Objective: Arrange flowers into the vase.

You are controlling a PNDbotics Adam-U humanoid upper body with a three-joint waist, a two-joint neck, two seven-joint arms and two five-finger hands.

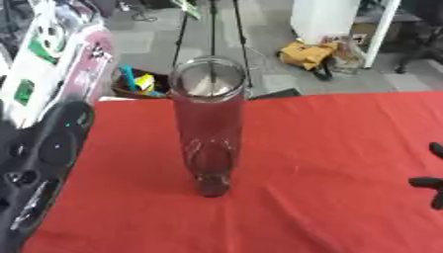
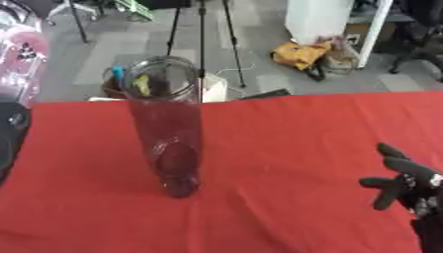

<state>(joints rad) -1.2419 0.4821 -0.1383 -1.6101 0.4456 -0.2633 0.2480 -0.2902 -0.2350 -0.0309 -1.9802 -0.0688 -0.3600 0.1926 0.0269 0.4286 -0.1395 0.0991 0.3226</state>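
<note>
Your worktop (image 1: 329,148) is red; grey floor (image 1: 277,49) lies at 12 o'clock; the glass vase (image 1: 207,128) stands upright mid-left, mouth up; your right robot hand (image 2: 407,185) at 4 o'clock is open, holding nothing.

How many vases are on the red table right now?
1. The clear glass vase stands upright on the red tablecloth, left of centre, with no flowers in it. Nothing hides another one in either view.
</note>
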